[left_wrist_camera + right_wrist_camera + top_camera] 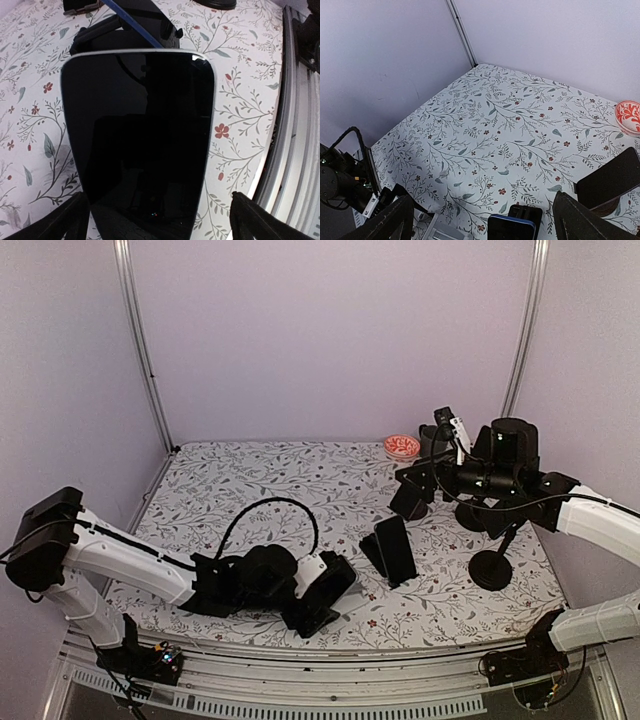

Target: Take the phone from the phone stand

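Left gripper: low over the table, near the front rail. Fingers are spread wide. A silver-rimmed phone is seen between them, screen up. A gap shows on one side; contact on the other cannot be told.

The phone is still on its stand. A blue-edged slab is seen leaning at another stand.

Right gripper: raised at the right rear, fingers held wide with nothing between them.

Open floral cloth is seen across the left and back of the table. The right side is crowded by a round base and the right arm. A red bowl is set at the back wall.

The table is closed in by lilac walls.
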